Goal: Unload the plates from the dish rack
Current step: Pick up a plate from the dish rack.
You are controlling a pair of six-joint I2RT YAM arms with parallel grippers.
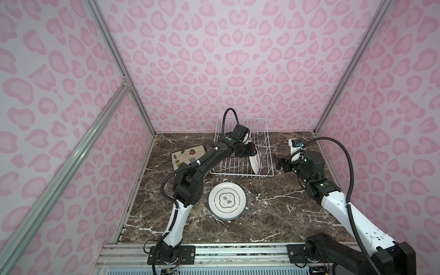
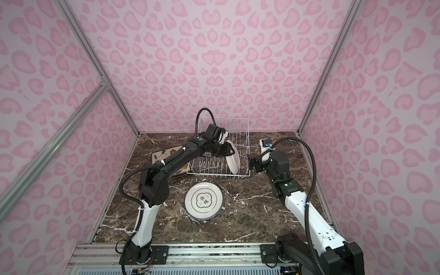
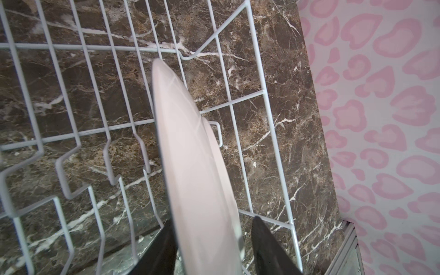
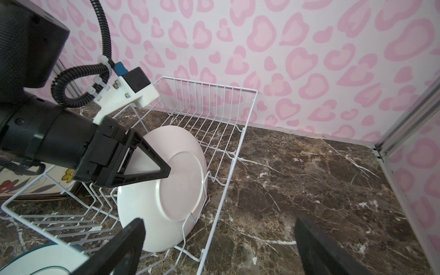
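Observation:
One round white plate [image 1: 255, 162] [image 2: 232, 157] [image 3: 190, 154] [image 4: 171, 190] stands on edge among the tines at the right end of the white wire dish rack [image 1: 242, 176] [image 2: 219, 176] [image 3: 71, 46] [image 4: 204, 83]. My left gripper [image 1: 250, 151] [image 2: 227, 150] [image 3: 213, 220] straddles its upper rim, open. One finger lies against the plate and the other stands a little off it. My right gripper [image 1: 277, 163] [image 2: 252, 163] [image 4: 219, 222] hovers open and empty just outside the rack's right side.
A stack of round white plates [image 1: 227, 201] [image 2: 204, 201] [image 4: 35, 259] with a printed centre lies in front of the rack. A flowered square plate [image 1: 188, 154] [image 2: 162, 154] [image 4: 14, 183] lies left of it, partly under my left arm. Pink walls close three sides.

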